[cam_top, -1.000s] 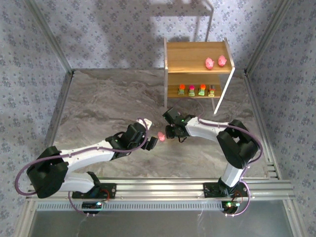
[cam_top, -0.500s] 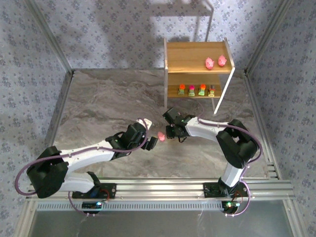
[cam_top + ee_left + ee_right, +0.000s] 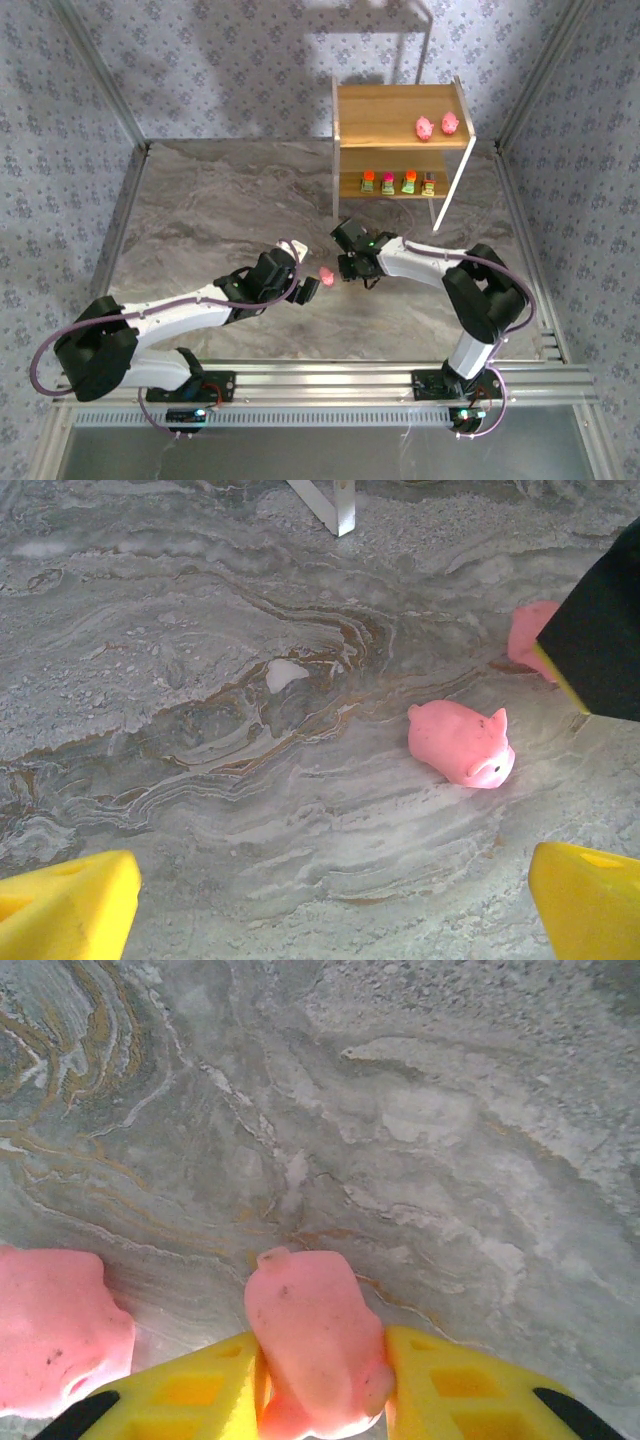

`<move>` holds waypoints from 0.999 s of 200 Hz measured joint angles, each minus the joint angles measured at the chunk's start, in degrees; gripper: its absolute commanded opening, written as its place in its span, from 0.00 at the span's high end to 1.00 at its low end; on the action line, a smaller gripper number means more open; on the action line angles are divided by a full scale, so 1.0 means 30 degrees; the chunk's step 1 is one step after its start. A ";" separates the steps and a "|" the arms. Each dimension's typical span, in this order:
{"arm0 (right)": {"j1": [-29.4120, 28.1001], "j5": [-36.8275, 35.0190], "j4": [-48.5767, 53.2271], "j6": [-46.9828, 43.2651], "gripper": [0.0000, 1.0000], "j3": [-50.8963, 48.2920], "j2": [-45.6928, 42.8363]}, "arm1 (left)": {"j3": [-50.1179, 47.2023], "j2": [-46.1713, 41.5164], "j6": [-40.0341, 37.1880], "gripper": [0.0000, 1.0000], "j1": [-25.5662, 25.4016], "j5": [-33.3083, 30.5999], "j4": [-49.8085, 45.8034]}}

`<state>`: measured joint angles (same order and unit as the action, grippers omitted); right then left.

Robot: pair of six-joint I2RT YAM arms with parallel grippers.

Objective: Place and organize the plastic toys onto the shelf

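My right gripper is shut on a pink pig toy that lies low on the marble table; its yellow fingers press both of the pig's sides. A second pink pig lies just to its left, and it is the pig between the two grippers from above. My left gripper stands open over bare table, with that pig ahead and to its right. The shelf holds two pigs on its top board and several blocky toys on the lower one.
The right gripper's black body half hides a pink toy behind it. A white leg of the shelf frame stands at the far edge. A papered wall is behind the shelf. Aluminium rails border the table.
The right gripper's jaws have closed in on the pink pig. Both arms have hardly shifted, and the left gripper has stayed open.
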<state>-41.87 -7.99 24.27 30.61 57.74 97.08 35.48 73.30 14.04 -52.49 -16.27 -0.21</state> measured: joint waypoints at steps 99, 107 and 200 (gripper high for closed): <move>0.0000 -0.1049 0.2550 -0.0306 0.67 0.1872 -0.2149 | 0.0000 0.0000 -0.0007 0.00 0.0000 0.0138 0.0000; 0.0000 -0.1122 0.2783 -0.0372 0.67 0.2011 -0.2331 | 0.0000 0.0000 -0.0007 0.00 0.0000 0.0146 0.0000; 0.0000 -0.2222 0.5166 -0.0860 0.67 0.4605 -0.3847 | -0.0007 -0.0357 -0.0029 0.00 -0.0058 0.0597 0.0153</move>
<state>-41.87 -14.66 39.77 28.03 71.55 85.54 35.46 72.23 13.96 -52.66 -14.48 0.25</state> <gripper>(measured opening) 0.332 0.996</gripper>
